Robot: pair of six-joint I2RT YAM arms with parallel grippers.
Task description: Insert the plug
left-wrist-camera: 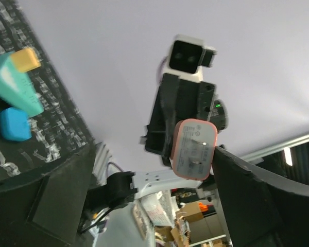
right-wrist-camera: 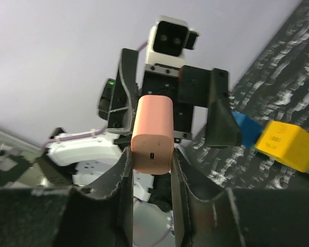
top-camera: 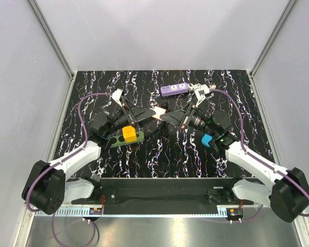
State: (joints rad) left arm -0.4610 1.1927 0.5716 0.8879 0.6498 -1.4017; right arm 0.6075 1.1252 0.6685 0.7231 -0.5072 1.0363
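The right gripper [right-wrist-camera: 152, 164] is pinching the pink plug [right-wrist-camera: 153, 128] between its two fingers at the lower middle of the right wrist view, with the plug's small port end facing that camera. The plug is hanging in the air over the middle of the black marbled table [top-camera: 144, 159], and its two metal prongs are showing in the left wrist view, right of centre. Facing it, the left gripper [left-wrist-camera: 153, 154] is standing spread wide, its fingers flanking the plug's far end; whether either one is touching the plug I cannot tell. Further out, a purple power strip [top-camera: 175, 89] is lying at the upper middle of the top view, apart from the plug. A yellow block [top-camera: 129, 133] is sitting on a green block [top-camera: 115, 141] left of centre, and a blue block [top-camera: 208, 139] is lying right of centre.
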